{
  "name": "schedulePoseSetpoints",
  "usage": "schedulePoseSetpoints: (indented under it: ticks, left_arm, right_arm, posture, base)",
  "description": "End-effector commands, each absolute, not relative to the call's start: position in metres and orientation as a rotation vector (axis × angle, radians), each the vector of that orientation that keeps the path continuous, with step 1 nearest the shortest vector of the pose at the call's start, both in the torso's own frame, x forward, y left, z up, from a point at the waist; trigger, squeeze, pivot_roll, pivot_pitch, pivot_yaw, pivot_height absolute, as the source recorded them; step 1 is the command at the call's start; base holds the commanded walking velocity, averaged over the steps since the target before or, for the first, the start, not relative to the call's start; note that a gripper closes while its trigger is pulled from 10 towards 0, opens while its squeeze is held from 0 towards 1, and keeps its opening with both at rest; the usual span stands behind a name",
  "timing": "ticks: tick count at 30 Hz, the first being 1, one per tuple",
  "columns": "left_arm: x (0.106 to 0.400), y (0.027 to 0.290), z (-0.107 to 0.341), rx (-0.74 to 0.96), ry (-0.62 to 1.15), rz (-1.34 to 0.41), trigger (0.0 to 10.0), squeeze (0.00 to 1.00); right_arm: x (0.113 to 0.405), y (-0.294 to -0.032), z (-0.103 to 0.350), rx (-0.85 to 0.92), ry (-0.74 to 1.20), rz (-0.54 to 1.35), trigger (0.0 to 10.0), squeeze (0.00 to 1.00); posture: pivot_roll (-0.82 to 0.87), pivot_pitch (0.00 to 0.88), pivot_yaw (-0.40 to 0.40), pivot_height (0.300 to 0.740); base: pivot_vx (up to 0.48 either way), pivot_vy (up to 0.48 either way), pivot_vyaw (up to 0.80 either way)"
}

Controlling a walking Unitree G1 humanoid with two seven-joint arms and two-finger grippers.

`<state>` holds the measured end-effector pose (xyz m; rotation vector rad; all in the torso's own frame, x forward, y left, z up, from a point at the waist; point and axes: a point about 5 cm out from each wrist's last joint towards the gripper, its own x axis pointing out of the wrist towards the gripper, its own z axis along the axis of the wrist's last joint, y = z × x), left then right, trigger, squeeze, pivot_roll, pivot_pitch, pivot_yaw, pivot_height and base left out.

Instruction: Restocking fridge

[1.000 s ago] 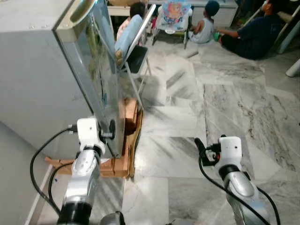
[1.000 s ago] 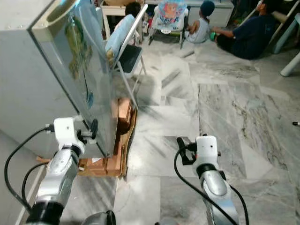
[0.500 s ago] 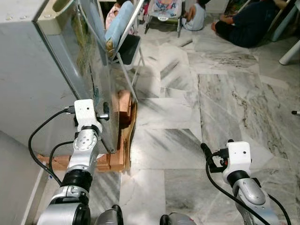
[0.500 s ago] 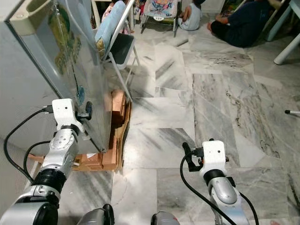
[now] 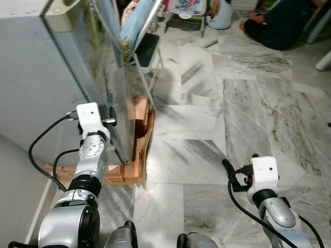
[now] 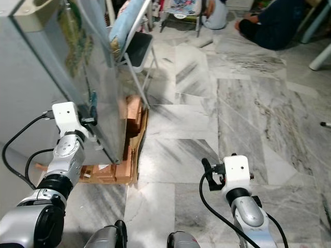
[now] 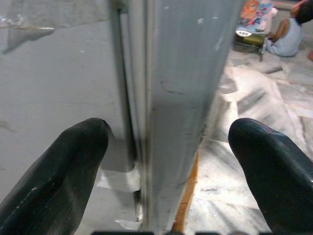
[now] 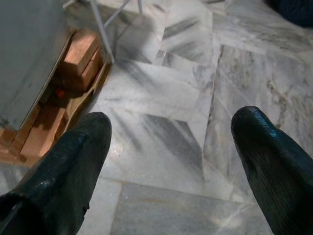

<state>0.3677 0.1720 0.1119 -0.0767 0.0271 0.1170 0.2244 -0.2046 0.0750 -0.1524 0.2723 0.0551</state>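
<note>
The grey fridge (image 5: 36,88) stands at my left on wooden blocks. Its shiny door (image 6: 77,67) faces the room. My left gripper (image 5: 110,114) is raised to the door's lower side edge. In the left wrist view the gripper (image 7: 166,161) is open, with the door edge (image 7: 181,98) running between the two black fingers; one finger lies on the fridge body side, the other on the room side. My right gripper (image 5: 226,168) hangs low over the marble floor, open and holding nothing (image 8: 171,161).
Wooden blocks and cardboard (image 5: 138,121) stick out from under the fridge onto the marble floor (image 5: 217,129). A folding chair (image 5: 145,49) stands just beyond the door. People (image 5: 282,26) sit on the floor at the far end.
The whole view has shifted, so the camera moved. My left gripper now sits at about the same height along the door's edge. The right arm has sunk slightly.
</note>
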Motion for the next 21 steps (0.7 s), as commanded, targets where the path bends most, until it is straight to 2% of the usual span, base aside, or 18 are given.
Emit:
schedulePoseSetpoints:
  ticks: [1, 7, 19, 21]
  left_arm:
    - [0.374, 0.155, 0.123, -0.053, -0.016, 0.029, 10.0, 0.0]
    - [0.376, 0.136, 0.126, -0.061, -0.022, -0.059, 10.0, 0.0]
    - [0.385, 0.134, 0.138, -0.019, -0.026, -0.046, 10.0, 0.0]
    - [0.39, 0.132, 0.146, -0.008, -0.026, -0.052, 10.0, 0.0]
  right_arm:
    - [0.22, -0.208, 0.068, -0.161, 0.314, 0.043, 10.0, 0.0]
    - [0.221, -0.205, 0.065, -0.156, 0.325, 0.05, 10.0, 0.0]
    - [0.224, -0.202, 0.061, -0.152, 0.34, 0.066, 10.0, 0.0]
    - [0.22, -0.203, 0.053, -0.173, 0.398, 0.09, 10.0, 0.0]
  posture:
    - [-0.19, 0.215, -0.008, 0.74]
    - [-0.18, 0.211, -0.006, 0.74]
    - [-0.18, 0.197, -0.004, 0.74]
    - [-0.18, 0.193, -0.003, 0.74]
  base:
    - [0.0, 0.0, 0.0]
    - [0.0, 0.0, 0.0]
    - [0.0, 0.0, 0.0]
    - [0.0, 0.0, 0.0]
